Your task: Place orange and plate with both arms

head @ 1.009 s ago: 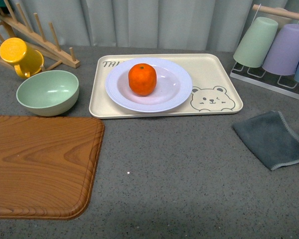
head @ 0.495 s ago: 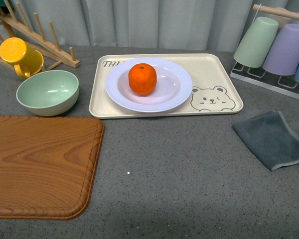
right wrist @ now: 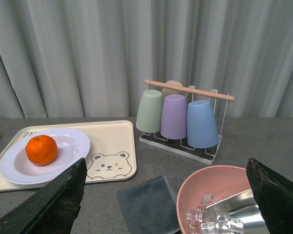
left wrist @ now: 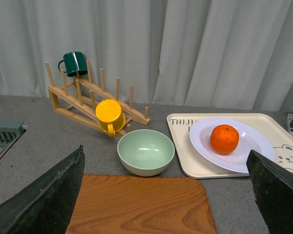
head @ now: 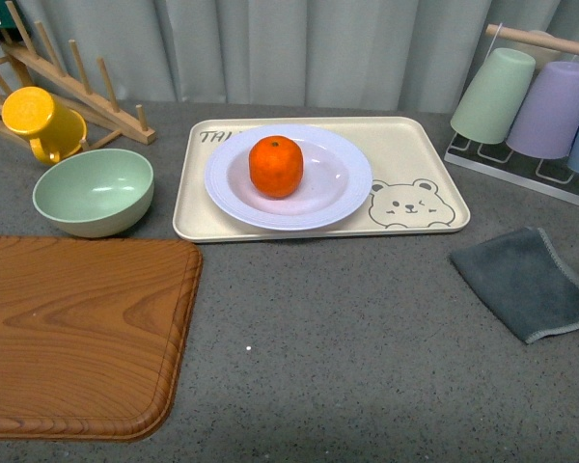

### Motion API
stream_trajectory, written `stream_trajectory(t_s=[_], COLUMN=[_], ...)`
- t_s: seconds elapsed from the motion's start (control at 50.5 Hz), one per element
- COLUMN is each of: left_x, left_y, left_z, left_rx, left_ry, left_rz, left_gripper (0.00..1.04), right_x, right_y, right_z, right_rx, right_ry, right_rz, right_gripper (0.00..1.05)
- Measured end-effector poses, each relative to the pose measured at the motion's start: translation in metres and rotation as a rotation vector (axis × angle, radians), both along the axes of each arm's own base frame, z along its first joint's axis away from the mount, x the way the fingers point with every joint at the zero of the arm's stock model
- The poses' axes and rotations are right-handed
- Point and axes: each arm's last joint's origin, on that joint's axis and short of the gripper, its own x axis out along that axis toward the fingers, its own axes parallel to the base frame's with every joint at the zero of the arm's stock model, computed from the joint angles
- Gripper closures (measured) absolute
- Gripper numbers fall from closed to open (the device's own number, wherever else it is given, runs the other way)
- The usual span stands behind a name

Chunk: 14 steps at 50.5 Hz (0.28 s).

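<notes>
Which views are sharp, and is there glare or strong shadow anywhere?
Front view: evenly lit and sharp, with only a soft shadow beside the orange on the plate. Left wrist view: sharp scene, but dark blurred fingers at the corners. Right wrist view: likewise.

The orange (head: pixel 276 166) sits in the plate (head: pixel 343 193), which rests on the tray (head: pixel 425 154). Left of the tray stands the bowl (head: pixel 94 191), with the mug (head: pixel 41 120) and rack (head: pixel 72 82) behind it. The board (head: pixel 77 333) lies in front of the bowl; the cloth (head: pixel 526 282) lies right, before the cups (head: pixel 540 101).
</notes>
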Motion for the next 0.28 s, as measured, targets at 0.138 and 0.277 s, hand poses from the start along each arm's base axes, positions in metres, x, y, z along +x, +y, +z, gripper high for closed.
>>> stream_trajectory(t_s=[0.138,0.277], left_x=[0.0000,0.0000], left_y=[0.0000,0.0000], left_z=[0.0000,0.0000], left_rx=[0.000,0.000], left_ry=[0.000,0.000], left_rz=[0.000,0.000], left_gripper=[0.06,0.06], right_x=[0.0000,0.0000], right_y=[0.0000,0.0000], right_z=[0.0000,0.0000], right_rx=[0.000,0.000], right_ry=[0.000,0.000], right_rz=[0.000,0.000], right_gripper=[0.09,0.09])
